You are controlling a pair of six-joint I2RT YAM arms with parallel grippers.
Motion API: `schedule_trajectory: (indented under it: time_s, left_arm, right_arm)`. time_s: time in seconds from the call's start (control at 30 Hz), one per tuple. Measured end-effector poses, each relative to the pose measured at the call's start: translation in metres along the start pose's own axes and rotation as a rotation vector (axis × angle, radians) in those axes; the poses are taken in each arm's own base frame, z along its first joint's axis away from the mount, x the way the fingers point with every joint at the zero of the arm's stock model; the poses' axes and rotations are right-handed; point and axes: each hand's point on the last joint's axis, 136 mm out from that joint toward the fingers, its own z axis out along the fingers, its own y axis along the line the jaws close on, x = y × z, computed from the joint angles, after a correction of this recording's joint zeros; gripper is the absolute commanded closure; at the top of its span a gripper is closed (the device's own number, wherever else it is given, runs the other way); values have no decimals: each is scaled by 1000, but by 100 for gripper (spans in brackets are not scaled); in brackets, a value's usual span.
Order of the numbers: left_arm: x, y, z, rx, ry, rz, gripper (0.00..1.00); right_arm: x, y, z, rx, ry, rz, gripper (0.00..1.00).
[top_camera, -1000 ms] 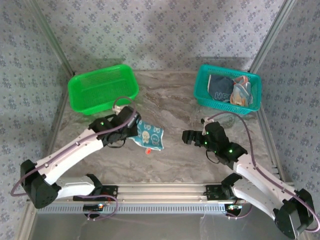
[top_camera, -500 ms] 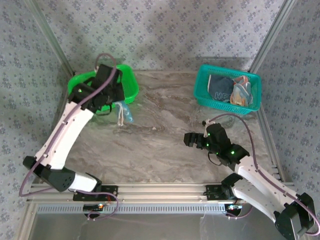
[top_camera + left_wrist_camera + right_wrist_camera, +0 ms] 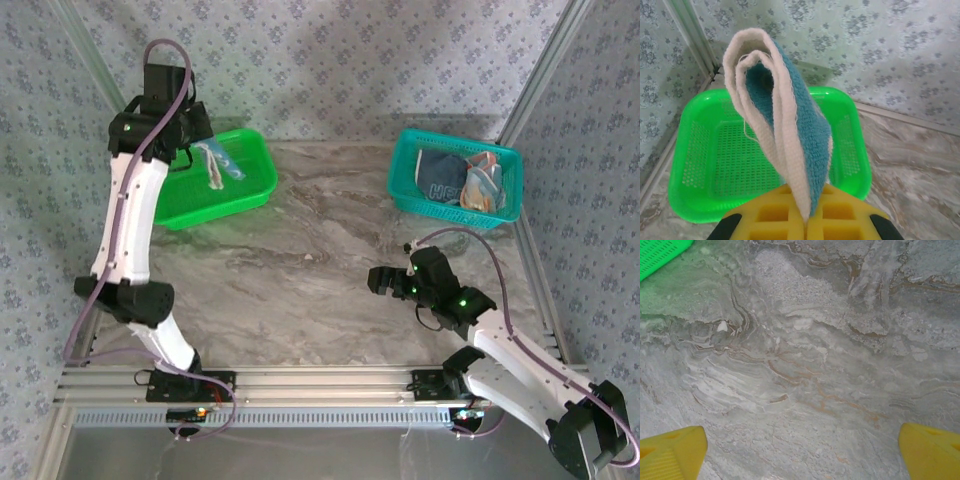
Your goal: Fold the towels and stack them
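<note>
In the upper left of the top view, the left gripper (image 3: 197,150) is raised on its upright arm. Its jaws are pressed together on a folded teal terry towel with a white edge (image 3: 214,165), which hangs over the bright green plastic mesh basket (image 3: 248,188). In the left wrist view the yellow fingers (image 3: 840,215) pinch one end of that towel at bottom centre, with the basket beyond it.

In the upper right of the top view, a teal plastic mesh basket (image 3: 402,183) holds a dark slate-blue towel with pale lettering (image 3: 437,182) and a light blue towel with orange dots (image 3: 484,186), crumpled side by side.

The right gripper (image 3: 378,279) sits low at centre right over the grey veined marble tabletop (image 3: 320,240), jaws spread wide and holding nothing. In its wrist view the yellow fingertips (image 3: 672,450) stand at the bottom corners.
</note>
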Motion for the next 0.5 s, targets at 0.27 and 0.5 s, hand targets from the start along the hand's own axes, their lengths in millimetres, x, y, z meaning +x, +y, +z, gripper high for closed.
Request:
schedule_trajectory:
  time_s: [0.27,0.5]
  left_arm:
    - [5,10,98,-70,93,43,100]
    - [24,-29,153,18,147,81,100]
  right_arm:
    - [10,-7,-3,28,39,16,0]
    - [13,-12,-9,54,46,26,0]
